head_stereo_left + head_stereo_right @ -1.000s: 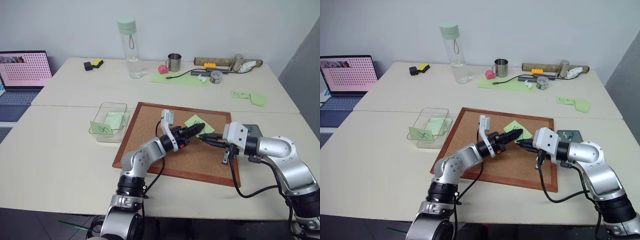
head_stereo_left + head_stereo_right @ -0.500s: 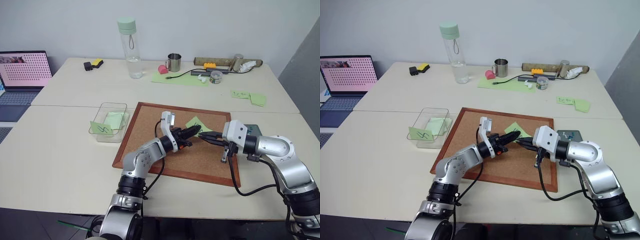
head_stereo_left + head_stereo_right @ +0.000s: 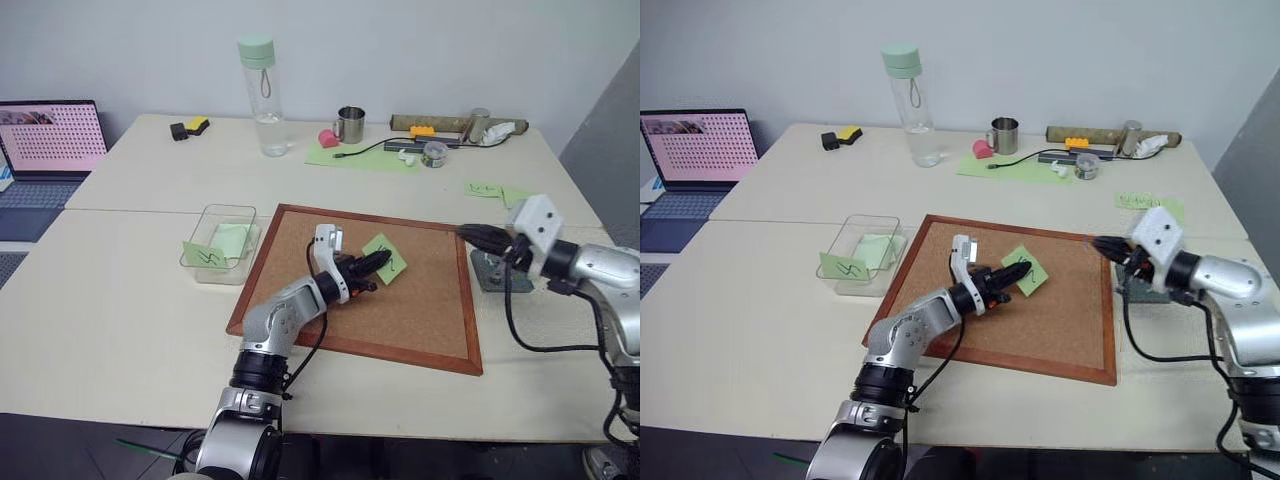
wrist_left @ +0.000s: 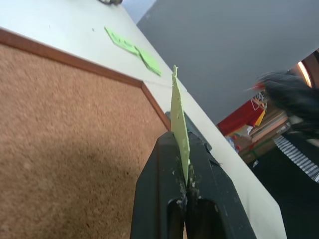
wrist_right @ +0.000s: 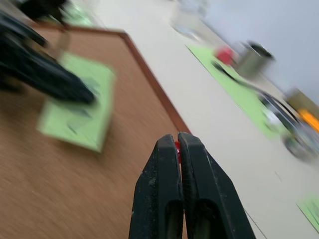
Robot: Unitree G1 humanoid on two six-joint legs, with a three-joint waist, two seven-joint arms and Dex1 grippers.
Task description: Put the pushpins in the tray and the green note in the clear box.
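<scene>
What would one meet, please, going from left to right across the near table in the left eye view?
clear box → cork board → left gripper holding the green note → right gripper → tray

Silver-grey jointed arms with black rings, white wrist housings and trailing black cables, each ending in a tool (image 3: 375, 265) of two tapered black fingers (image 5: 172, 199).

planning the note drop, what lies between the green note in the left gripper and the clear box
In the left eye view, bare cork board and its wooden frame separate the green note, pinched by the left gripper, from the clear box.
</scene>
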